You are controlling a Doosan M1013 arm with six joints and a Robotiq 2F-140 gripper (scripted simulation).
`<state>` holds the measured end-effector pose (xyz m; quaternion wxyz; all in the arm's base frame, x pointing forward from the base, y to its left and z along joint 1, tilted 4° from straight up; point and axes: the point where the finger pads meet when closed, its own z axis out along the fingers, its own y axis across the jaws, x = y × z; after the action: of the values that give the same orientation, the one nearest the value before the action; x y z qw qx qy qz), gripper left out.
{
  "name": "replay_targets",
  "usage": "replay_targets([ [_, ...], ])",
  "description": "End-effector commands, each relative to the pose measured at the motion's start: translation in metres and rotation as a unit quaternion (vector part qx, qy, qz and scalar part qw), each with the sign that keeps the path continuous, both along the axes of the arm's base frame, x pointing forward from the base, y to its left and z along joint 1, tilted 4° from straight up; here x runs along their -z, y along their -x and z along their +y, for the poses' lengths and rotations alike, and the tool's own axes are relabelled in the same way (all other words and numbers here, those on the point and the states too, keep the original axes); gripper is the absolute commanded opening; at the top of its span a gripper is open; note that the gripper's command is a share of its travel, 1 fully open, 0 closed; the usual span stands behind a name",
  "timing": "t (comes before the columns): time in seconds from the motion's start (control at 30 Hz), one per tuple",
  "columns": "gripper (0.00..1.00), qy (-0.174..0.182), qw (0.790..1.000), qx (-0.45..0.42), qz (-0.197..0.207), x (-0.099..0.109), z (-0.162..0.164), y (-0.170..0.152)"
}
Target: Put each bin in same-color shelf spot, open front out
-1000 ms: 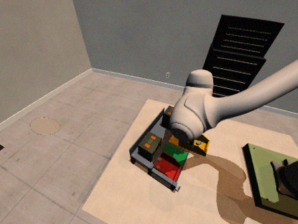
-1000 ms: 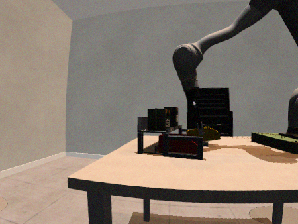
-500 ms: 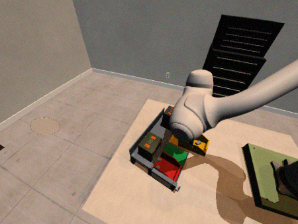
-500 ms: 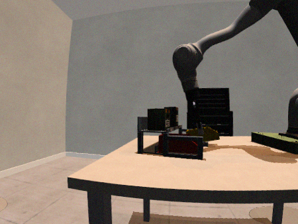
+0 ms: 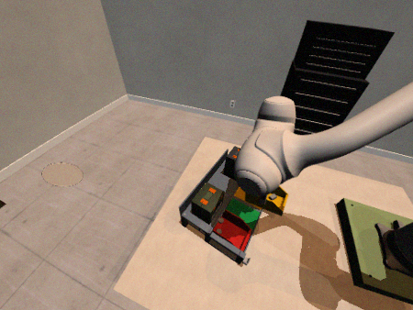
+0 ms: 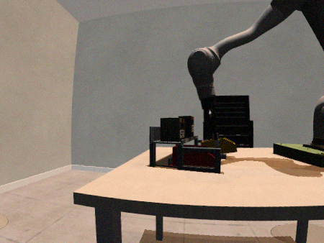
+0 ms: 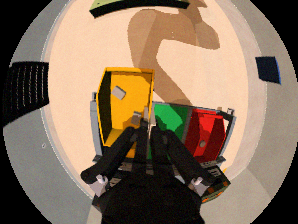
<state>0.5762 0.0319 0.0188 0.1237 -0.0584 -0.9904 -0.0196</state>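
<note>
Yellow bin [image 5: 283, 201] [image 6: 227, 146] [image 7: 131, 102] partly hidden under arm [image 5: 349, 126] [image 6: 241, 37] — pincer [image 6: 216, 136] [image 7: 148, 113] clenched on its side wall, fingertips murky.

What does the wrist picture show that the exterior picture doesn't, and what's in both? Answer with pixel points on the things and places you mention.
Only the wrist view shows the green mark [image 7: 169, 116] and the gray block [image 7: 118, 92] inside the yellow bin [image 7: 131, 82] [image 6: 224, 145].

Only the exterior view shows the table's legs [image 6: 108, 224].

Both show the yellow bin, the red bin [image 7: 199, 131] [image 6: 194, 156] and the black cabinet [image 7: 25, 90] [image 6: 232, 118].
</note>
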Motion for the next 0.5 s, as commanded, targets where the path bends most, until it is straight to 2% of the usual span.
replay_targets([
  [0.0,0.10,0.000,1.000,0.000,-0.003,0.0003,-0.0002,-0.0019],
  [0.47,0.10,0.001,1.000,0.000,-0.009,0.0015,-0.0007,-0.0067],
])
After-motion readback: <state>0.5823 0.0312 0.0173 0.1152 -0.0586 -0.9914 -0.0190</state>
